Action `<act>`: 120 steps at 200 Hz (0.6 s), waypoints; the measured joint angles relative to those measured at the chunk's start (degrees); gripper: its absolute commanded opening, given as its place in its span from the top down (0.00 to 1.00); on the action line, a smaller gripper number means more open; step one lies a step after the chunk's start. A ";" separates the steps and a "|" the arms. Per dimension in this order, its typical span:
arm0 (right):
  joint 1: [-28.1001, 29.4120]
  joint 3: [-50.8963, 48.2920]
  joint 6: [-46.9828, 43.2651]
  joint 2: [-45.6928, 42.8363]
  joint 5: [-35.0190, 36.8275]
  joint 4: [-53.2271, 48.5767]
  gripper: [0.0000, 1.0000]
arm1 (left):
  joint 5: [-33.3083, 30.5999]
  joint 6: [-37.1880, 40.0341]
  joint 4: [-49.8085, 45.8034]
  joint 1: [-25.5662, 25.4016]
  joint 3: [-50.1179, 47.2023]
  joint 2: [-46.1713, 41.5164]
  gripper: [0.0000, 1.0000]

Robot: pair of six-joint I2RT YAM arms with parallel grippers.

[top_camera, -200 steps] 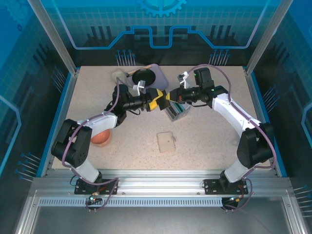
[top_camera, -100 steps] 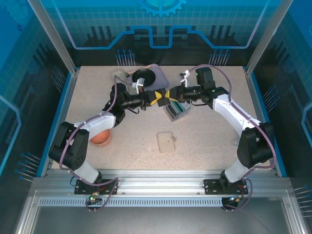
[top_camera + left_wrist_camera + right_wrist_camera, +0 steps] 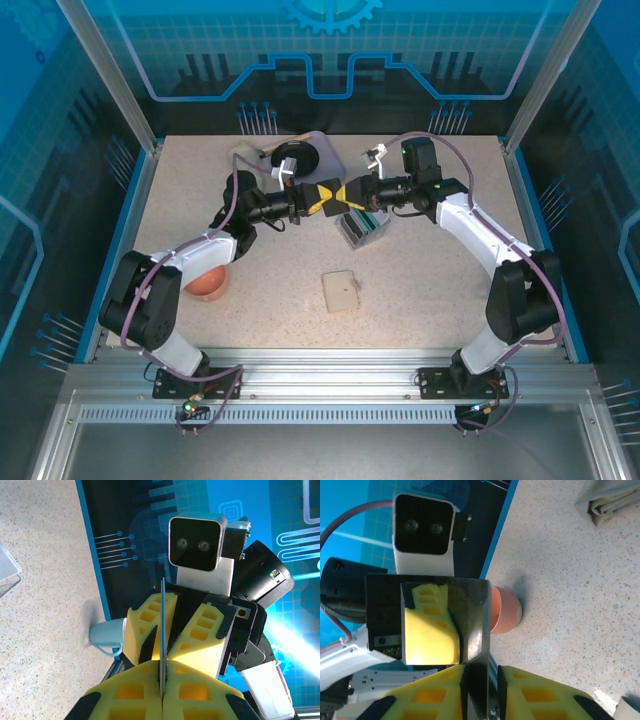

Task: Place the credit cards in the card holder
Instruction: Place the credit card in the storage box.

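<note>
Above the table's back middle my two grippers meet tip to tip. A thin dark credit card (image 3: 163, 625) stands edge-on between the yellow fingers of my left gripper (image 3: 163, 682), which is shut on it. The same credit card (image 3: 476, 625) reaches in between the fingers of my right gripper (image 3: 482, 687); they stand slightly open, with a gap beside the card. From above, the left gripper (image 3: 326, 197) and right gripper (image 3: 350, 194) touch noses. The tan card holder (image 3: 341, 291) lies closed on the table, nearer the front. More credit cards stand in a small grey tray (image 3: 362, 227) under the right gripper.
An orange bowl (image 3: 207, 281) sits at the left beside the left arm. A black round dish (image 3: 296, 158) and a pale container (image 3: 245, 155) stand at the back. A light-blue mug (image 3: 107, 636) stands by the blue wall. Free tabletop lies around the card holder.
The left gripper has shut on the card that the right gripper held. The right gripper's jaws have eased apart. Both grippers have risen a little.
</note>
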 measured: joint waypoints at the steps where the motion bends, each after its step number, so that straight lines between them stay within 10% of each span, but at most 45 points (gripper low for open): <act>1: -0.02 0.00 0.00 0.00 -0.04 0.02 0.83 | 0.04 -0.13 0.07 0.00 0.00 0.02 0.91; 120: -1.90 -0.04 0.13 0.00 0.98 -0.66 0.85 | 0.09 -2.29 1.90 0.00 -0.09 0.17 0.86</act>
